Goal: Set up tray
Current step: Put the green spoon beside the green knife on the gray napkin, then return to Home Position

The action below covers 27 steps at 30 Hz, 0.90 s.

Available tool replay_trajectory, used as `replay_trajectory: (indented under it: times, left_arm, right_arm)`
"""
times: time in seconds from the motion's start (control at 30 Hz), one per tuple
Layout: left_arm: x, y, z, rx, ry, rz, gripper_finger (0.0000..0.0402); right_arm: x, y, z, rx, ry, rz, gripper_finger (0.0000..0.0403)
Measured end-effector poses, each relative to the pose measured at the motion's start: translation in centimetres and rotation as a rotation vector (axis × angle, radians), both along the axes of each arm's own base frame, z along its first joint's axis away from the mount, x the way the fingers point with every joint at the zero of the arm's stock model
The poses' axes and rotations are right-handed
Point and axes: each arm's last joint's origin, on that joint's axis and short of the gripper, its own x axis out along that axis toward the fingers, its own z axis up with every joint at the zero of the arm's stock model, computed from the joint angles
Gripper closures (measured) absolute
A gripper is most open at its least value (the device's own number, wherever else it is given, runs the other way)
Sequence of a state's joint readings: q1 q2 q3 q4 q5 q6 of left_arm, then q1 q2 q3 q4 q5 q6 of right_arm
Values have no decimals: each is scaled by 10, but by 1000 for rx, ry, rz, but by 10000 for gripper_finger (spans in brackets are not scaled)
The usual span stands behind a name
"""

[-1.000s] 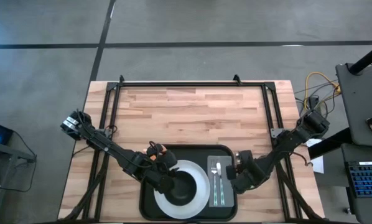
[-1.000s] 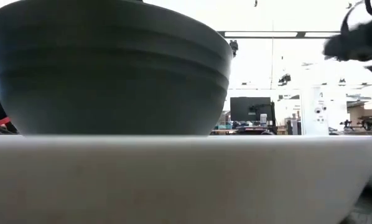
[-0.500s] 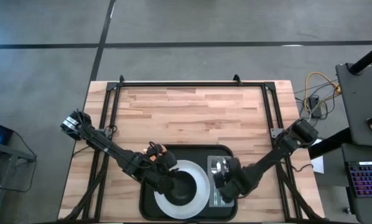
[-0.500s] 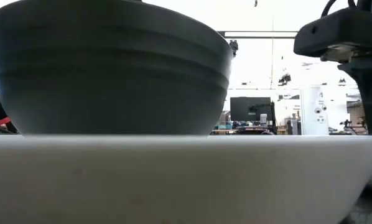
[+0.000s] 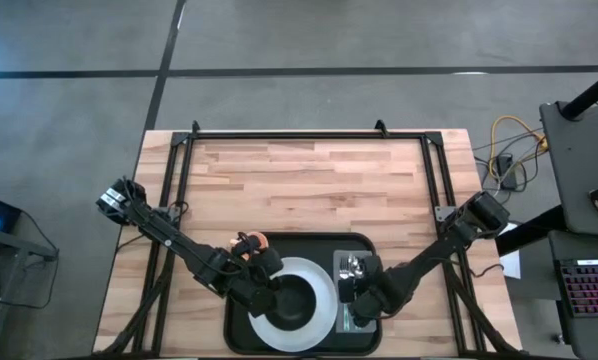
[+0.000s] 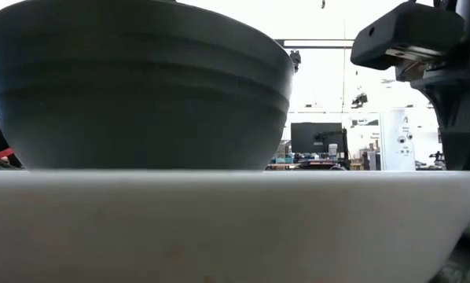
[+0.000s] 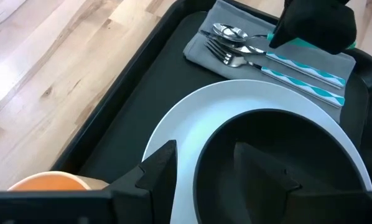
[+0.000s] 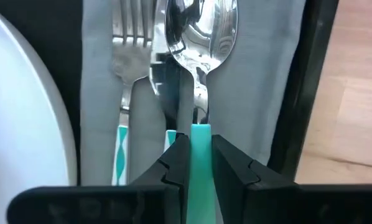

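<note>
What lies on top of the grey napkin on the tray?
On the grey napkin lies a fork, and my right gripper holds a spoon over it; a knife seems to lie between them, mostly covered. The right gripper hides part of the spoon's handle.

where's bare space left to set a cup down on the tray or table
The wooden table behind the tray is bare. The tray is crowded: plate with bowl, napkin with cutlery; only its back middle is free.

My right gripper hangs low, fingers pinched tight together — my left gripper is held higher, fingers partly open.
</note>
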State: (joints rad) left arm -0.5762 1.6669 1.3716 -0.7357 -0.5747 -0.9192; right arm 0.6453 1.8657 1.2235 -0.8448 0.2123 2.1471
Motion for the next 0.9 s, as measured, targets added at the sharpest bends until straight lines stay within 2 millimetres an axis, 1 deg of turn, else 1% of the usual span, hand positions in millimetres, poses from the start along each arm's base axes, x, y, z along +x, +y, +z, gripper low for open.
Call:
replay_trajectory:
  times: [0.1, 0.4, 0.63, 0.7, 0.77, 0.83, 0.9]
  left_arm:
    - [0, 0, 0, 1, 0, -1, 261]
    - [0, 0, 0, 2, 1, -3, 261]
    - [0, 0, 0, 3, 1, -4, 261]
    - [0, 0, 0, 3, 1, -4, 261]
    - [0, 0, 0, 3, 1, -4, 261]
    - [0, -1, 1, 1, -2, -4, 261]
    - [1, -1, 5, -6, -13, -4, 261]
  right_arm:
    - [0, 0, 0, 1, 1, -8, 349]
    - [-1, -1, -1, 9, -1, -66, 296]
    - [-3, 1, 2, 7, 4, -52, 285]
    - [-4, 2, 6, 7, -3, -29, 287]
    - [-5, 2, 15, -20, -42, 19, 291]
    - [-5, 1, 27, -87, -109, 101, 296]
    - [-6, -3, 44, -192, -182, 207, 302]
